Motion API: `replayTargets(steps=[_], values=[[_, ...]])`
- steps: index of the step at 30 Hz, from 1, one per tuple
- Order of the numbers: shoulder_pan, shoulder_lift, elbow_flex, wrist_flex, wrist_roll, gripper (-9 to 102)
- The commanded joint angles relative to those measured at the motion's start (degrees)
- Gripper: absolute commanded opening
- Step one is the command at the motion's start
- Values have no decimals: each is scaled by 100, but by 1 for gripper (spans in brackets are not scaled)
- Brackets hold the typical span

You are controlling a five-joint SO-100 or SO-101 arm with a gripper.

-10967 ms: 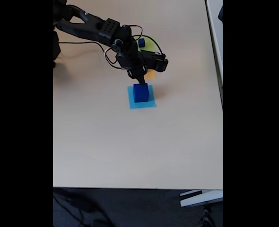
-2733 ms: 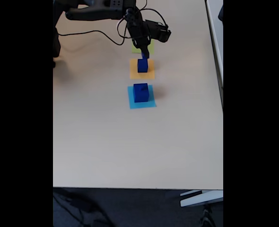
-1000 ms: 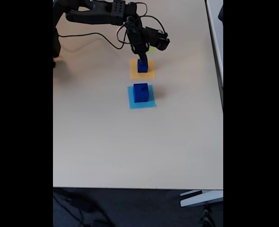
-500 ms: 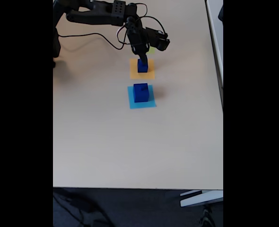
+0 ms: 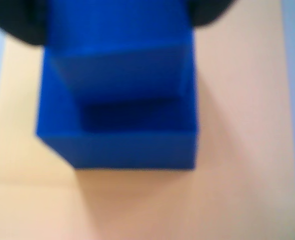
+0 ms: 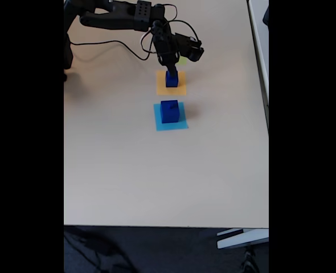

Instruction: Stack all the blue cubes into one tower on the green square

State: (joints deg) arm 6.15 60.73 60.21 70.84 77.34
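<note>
Gripper point(image 6: 171, 71) is hovering right over the medium dark blue cube point(image 6: 171, 79) sitting on the flat orange paper square point(image 6: 181, 88), apparently setting a smaller blue cube on it, though whether its jaws are apart or clamped I cannot tell, with the light green square point(image 6: 182, 59) just beyond.

Blurred blue cube point(image 5: 132, 130) on orange square point(image 5: 32, 200)

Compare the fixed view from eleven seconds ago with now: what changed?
The arm swung from the large cube on the light-blue square back to the orange square, where the gripper now sits on a stack of two smaller cubes. The large cube stayed put.
</note>
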Motion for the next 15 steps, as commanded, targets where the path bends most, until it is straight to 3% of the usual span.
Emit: replayTargets(steps=[1, 15], values=[[-9, 114, -26, -70, 0, 10], [9, 141, 79, -167, -9, 12]])
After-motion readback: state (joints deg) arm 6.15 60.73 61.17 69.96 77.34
